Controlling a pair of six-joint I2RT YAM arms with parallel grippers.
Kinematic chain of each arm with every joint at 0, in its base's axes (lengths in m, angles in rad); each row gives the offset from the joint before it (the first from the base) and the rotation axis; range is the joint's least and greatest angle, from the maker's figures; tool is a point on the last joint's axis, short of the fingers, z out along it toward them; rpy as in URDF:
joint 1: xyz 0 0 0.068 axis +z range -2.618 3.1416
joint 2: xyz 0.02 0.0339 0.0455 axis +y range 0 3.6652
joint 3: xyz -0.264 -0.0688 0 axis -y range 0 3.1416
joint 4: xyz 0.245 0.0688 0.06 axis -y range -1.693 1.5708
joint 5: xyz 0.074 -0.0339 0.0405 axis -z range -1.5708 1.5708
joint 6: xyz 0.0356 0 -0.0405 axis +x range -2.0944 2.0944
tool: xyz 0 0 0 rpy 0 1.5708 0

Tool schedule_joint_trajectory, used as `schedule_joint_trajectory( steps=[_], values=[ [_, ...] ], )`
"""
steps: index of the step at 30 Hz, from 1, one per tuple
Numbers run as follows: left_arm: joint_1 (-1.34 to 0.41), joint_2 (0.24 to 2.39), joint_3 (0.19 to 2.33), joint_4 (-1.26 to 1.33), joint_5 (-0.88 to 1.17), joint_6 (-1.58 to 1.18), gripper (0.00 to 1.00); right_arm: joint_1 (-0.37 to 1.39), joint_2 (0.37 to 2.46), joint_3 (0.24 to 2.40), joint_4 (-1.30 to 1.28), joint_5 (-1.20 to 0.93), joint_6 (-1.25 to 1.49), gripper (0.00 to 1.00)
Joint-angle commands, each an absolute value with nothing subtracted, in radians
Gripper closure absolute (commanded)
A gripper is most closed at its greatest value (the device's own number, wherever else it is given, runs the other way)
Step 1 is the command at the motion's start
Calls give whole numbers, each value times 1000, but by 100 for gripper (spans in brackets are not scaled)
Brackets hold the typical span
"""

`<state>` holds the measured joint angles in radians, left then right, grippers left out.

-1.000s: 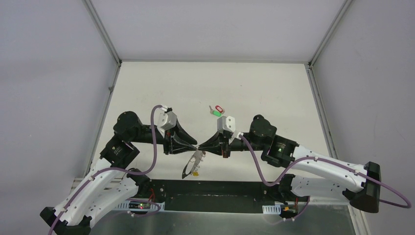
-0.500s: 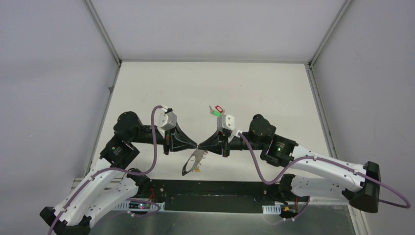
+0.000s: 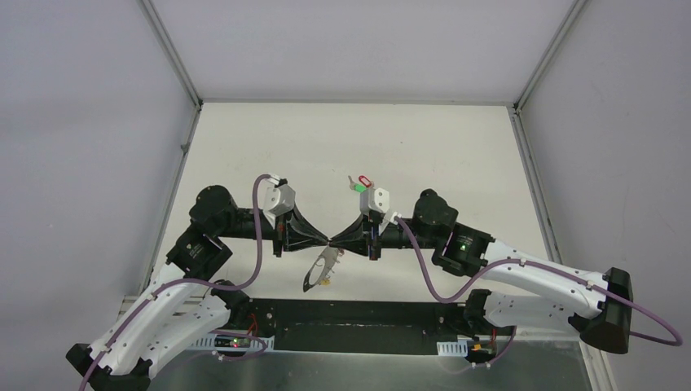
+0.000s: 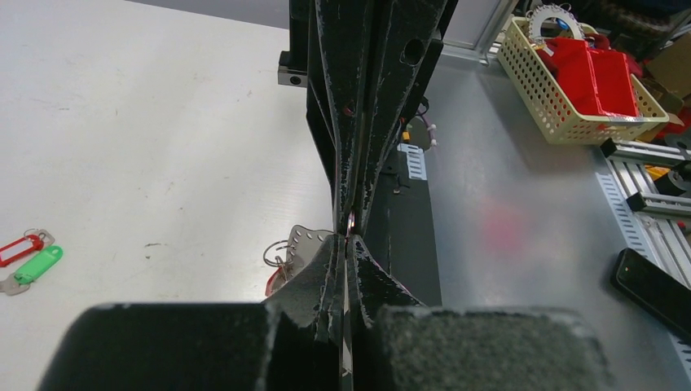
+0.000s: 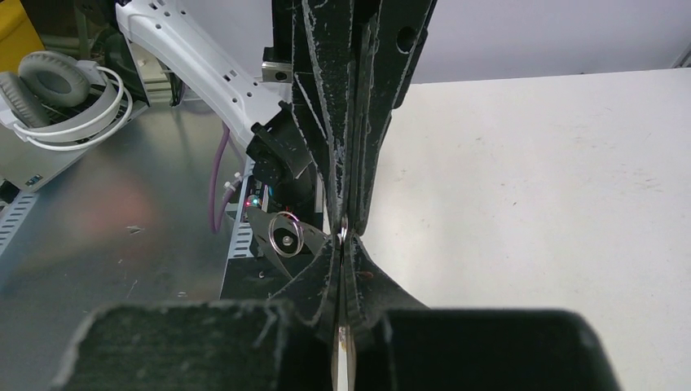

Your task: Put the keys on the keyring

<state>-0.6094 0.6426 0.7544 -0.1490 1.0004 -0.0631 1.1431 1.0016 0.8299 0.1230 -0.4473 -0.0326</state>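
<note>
Nearest me, the keyring (image 3: 307, 282) hangs toward seven o'clock from the meeting fingertips. It is a flat grey metal plate with a large oval hole, and one silver key (image 3: 327, 262) with a yellow tag seems already threaded on it. My left gripper (image 3: 325, 243) and right gripper (image 3: 338, 243) are clamped tight, tip to tip, apparently pinching the keyring. Farther, at one o'clock, the red and green keys (image 3: 359, 183) lie unthreaded on the table (image 3: 269, 147).

- A white table (image 3: 350, 138) is lying between grey enclosure walls (image 3: 81, 122), which are standing along its sides.
- A bare metal plate (image 4: 521, 244) is adjoining the table's near edge.
- A cream perforated basket (image 4: 534, 85) is sitting at the plate's far side and holding red bins (image 4: 603, 77).
- A flat black device (image 4: 652, 289) is lying beside slotted aluminium rails (image 4: 631, 208).
- White-banded headphones (image 5: 69, 94) are lying off to one side of the plate.
</note>
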Motion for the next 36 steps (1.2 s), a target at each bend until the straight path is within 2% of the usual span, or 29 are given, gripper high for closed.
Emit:
schedule_joint_trajectory(
  steps=[1, 2, 4, 7, 12, 16, 18, 27, 36],
  values=[
    [-626, 644, 741, -67, 948, -70, 100, 1156, 991, 862, 224, -399, -9, 96],
    [-626, 639, 738, -67, 939, -71, 100, 1155, 985, 856, 218, -374, -4, 87],
    [-626, 628, 731, -67, 919, -75, 100, 1155, 973, 848, 210, -326, 34, 61],
    [-626, 608, 718, -67, 889, -79, 100, 1155, 963, 847, 188, -292, 64, 34],
    [-626, 578, 692, -69, 838, -81, 100, 1150, 967, 864, 157, -257, 103, 15],
    [-626, 557, 680, -77, 803, -80, 100, 1123, 963, 877, 158, -149, 208, 1],
    [-626, 553, 676, -81, 807, -75, 100, 1089, 965, 884, 159, -95, 281, 0],
    [-626, 547, 660, -86, 802, -66, 100, 883, 991, 909, 89, -117, 495, 0],
    [-626, 490, 637, -88, 851, 71, 100, 759, 1190, 1025, -260, -57, 528, 0]
  ],
)
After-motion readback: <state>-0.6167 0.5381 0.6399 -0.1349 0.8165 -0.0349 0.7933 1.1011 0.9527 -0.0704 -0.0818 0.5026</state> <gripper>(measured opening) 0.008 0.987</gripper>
